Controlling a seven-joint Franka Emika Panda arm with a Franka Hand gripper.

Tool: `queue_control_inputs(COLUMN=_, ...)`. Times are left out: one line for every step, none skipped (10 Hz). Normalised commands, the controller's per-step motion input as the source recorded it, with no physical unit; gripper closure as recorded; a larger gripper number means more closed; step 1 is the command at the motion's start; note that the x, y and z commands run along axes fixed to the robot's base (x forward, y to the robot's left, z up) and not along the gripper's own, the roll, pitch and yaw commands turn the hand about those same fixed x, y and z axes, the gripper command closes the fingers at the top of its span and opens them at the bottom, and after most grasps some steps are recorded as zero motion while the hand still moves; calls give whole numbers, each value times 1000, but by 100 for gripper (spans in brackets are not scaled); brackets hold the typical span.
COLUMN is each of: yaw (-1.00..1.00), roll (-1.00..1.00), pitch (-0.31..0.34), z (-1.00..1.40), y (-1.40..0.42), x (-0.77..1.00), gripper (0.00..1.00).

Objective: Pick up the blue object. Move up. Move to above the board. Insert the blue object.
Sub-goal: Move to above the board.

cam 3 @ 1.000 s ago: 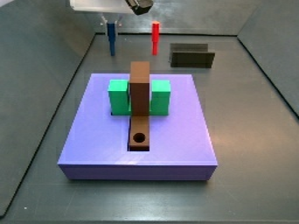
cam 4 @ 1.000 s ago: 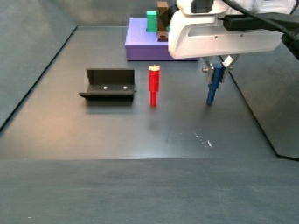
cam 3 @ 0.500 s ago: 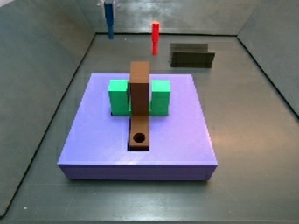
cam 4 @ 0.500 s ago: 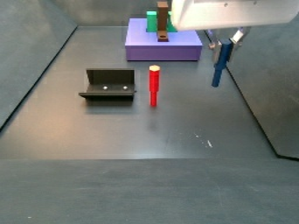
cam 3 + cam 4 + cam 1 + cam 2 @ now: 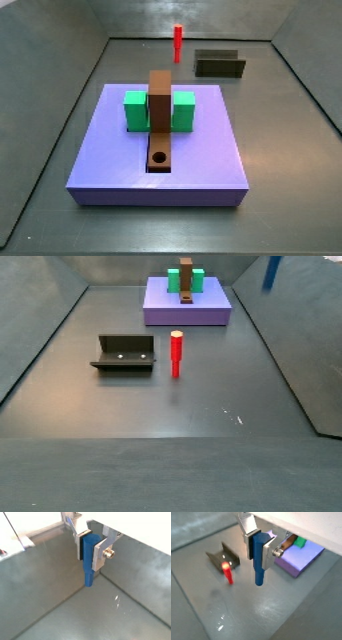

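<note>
We see the blue peg clamped upright in our hand, lifted clear of the tabletop; only its tip shows in a side view. The red peg, fixture and board sit below

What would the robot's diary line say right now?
phase: lifted | claw: shut on blue peg, high above floor | red peg: upright on floor | board: hole empty | next: move above board

Place: you're looking at a bare grey-walled test cell, a real one.
Evidence: fixture, purple slab, end effector.
</note>
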Motion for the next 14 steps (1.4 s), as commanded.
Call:
queue_control_inputs(yaw=3, roll=14, pitch=81, z=521, y=-8, x=19, gripper=100)
queue_control_inputs(yaw=2, roll=12, pitch=46, z=167, y=-1, x=27, gripper=100)
queue_control_inputs(yaw=-381, roll=105, pitch=50, z=187, y=-1400, x=503, gripper=100)
queue_control_inputs(yaw=-354, roll=103, pitch=45, z=171, y=-1400, x=499, gripper=100)
queue_control_inputs(yaw=-159, roll=80, pitch=83, z=169, y=-1400, x=520, gripper=100)
queue_control_inputs(yaw=-83, roll=-16, pitch=102, z=171, y=-1400, x=540, gripper=100)
queue_control_inputs(yaw=-47, roll=1, pitch=124, z=173, y=-1400, x=549, gripper=100)
queue_control_inputs(yaw=-19, roll=28, pitch=139, z=177, y=-1400, x=552, gripper=100)
queue_control_inputs(yaw=-8, roll=3, pitch=155, z=185, y=-1400, x=581, gripper=100)
queue_control_inputs(yaw=2, roll=9, pitch=163, z=193, y=-1400, x=596, gripper=100)
queue_control_inputs(yaw=8, roll=13, pitch=172, z=204, y=-1400, x=633, gripper=100)
queue_control_inputs(yaw=7, roll=7, pitch=163, z=141, y=-949, x=459, gripper=100)
queue_control_inputs(yaw=8, roll=25, pitch=145, z=80, y=-478, x=260, gripper=100)
queue_control_inputs(yaw=10, roll=35, pitch=107, z=55, y=-242, x=148, gripper=100)
